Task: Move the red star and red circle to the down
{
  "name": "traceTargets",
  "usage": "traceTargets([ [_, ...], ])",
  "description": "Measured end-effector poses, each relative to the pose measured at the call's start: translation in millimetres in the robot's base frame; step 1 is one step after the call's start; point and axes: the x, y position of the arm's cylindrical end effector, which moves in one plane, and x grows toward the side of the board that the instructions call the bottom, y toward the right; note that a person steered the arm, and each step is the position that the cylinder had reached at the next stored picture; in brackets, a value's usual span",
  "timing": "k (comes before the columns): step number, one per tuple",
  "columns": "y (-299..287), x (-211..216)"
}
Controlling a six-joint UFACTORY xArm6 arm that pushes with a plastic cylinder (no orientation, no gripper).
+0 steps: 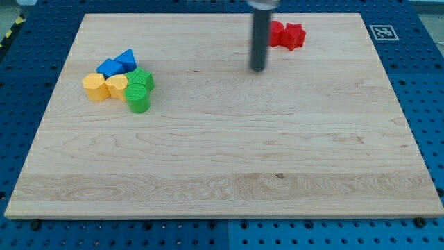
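The red star (pixel 294 36) lies near the view's top, right of centre, on the wooden board (pixel 222 160). The red circle (pixel 276 32) touches its left side and is partly hidden behind my rod. My tip (pixel 258 69) is moving just over the board a little below and to the left of the two red blocks, apart from them.
A cluster of blocks sits at the view's left: a blue block (pixel 109 68), a blue triangle (pixel 127 60), a yellow block (pixel 95 87), a yellow heart (pixel 116 86), a green block (pixel 142 79) and a green cylinder (pixel 138 98). A marker tag (pixel 381 32) sits at the board's top right corner.
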Motion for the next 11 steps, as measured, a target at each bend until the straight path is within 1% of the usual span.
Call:
traceTargets([
  [1,99,-8],
  [2,161,-43],
  [3,157,-90],
  [4,155,-92],
  [7,59,-92],
  [8,34,-91],
  [9,23,-83],
  [11,-25,-73],
])
